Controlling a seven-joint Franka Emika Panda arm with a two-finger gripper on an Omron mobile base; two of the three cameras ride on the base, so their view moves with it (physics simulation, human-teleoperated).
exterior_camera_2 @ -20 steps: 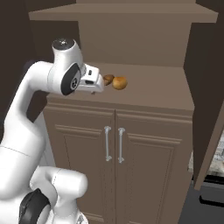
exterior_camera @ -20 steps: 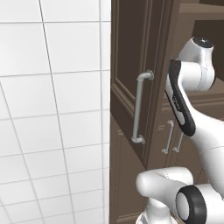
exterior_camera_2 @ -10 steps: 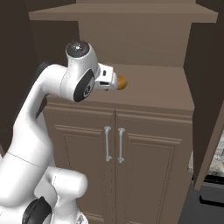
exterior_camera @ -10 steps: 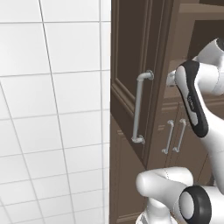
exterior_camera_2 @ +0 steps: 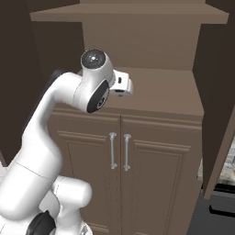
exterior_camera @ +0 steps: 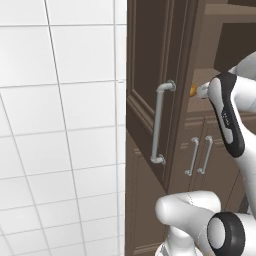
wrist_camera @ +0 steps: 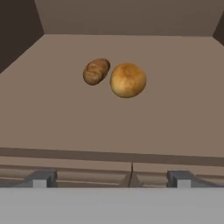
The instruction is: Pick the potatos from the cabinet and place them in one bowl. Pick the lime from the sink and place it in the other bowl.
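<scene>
The cabinet [exterior_camera: 150, 75] stands with its panelled door swung wide, the grey bar handle [exterior_camera: 159, 123] facing the room. On the open shelf [wrist_camera: 175, 109] inside lie the two potatos: a darker oval one [wrist_camera: 96, 71] and a rounder golden one [wrist_camera: 127, 80], side by side near the middle of the shelf. The white arm [exterior_camera_2: 69, 105] reaches toward the shelf opening. The fingers [wrist_camera: 112, 178] are spread wide, grasping nothing, positioned at the front edge of the shelf, well short of the potatos. Below the shelf sit two low doors with thin paired handles [exterior_camera_2: 119, 151].
</scene>
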